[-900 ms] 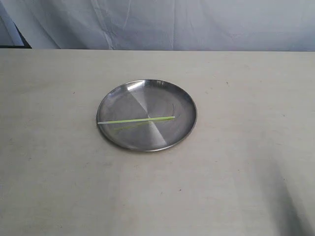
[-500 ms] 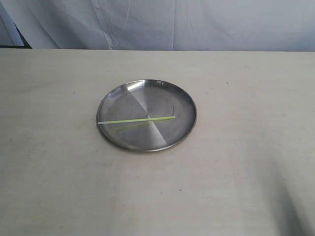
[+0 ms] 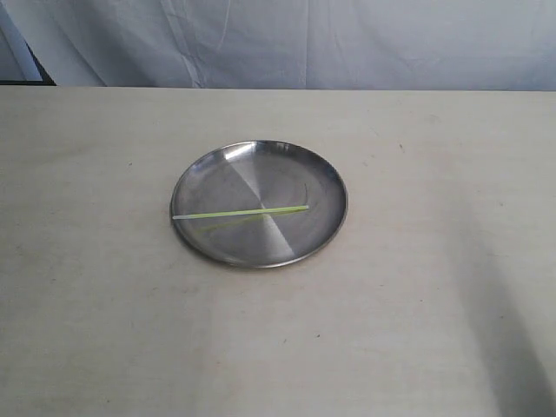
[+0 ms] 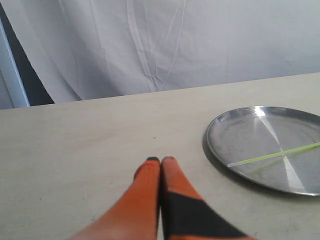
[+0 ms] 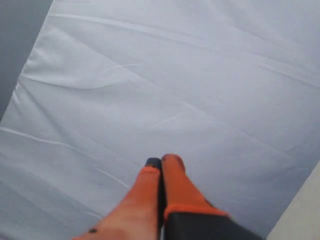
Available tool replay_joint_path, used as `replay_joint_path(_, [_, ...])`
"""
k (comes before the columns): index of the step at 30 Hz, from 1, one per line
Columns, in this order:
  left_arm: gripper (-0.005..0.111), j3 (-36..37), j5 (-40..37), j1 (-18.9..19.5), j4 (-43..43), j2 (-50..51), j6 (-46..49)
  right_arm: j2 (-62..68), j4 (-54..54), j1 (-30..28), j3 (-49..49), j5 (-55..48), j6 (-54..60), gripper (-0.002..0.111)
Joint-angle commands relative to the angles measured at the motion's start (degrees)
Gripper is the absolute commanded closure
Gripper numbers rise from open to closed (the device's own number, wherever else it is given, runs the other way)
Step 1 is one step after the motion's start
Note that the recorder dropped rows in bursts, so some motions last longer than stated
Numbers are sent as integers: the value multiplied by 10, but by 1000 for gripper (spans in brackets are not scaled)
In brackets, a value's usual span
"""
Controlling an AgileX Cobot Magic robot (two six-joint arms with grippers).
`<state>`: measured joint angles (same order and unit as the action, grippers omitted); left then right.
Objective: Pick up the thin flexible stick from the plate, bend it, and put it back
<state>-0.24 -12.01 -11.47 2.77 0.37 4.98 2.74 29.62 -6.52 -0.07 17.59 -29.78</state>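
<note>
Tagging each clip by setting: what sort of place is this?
Probably a staged lab test bench, not a home: a white cloth backdrop hangs behind a pale table, and a steel plate on it holds a thin green stick.

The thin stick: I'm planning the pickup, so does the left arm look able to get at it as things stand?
Probably yes. The stick lies uncovered across the plate, and nothing on the table stands between it and the left hand, though that hand is shut and would need opening.

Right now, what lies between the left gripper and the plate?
Nothing but bare table, per the left wrist view: the left gripper and the plate stand apart.
</note>
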Motion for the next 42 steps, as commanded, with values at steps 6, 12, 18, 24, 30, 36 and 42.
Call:
replay_joint_path(6, [107,2,6,-1,-1,-4,1,-1,13,-2,1,-86,-33,109])
replay_joint_path(12, [107,2,6,-1,-1,-4,1,1,-51,6,-28,-190,-31,109])
replay_joint_path(18, [107,2,6,-1,-1,-4,1,131,-169,43,-193,-354,81,109])
replay_joint_path(24, [107,2,6,-1,-1,-4,1,409,-113,97,-399,-518,398,109])
replay_joint_path(30, [107,2,6,-1,-1,-4,1,662,40,178,-543,-511,745,76])
replay_joint_path(36, [107,2,6,-1,-1,-4,1,882,31,246,-687,-519,776,28])
replay_joint_path(42, [107,2,6,-1,-1,-4,1,1065,-86,290,-813,-600,775,28])
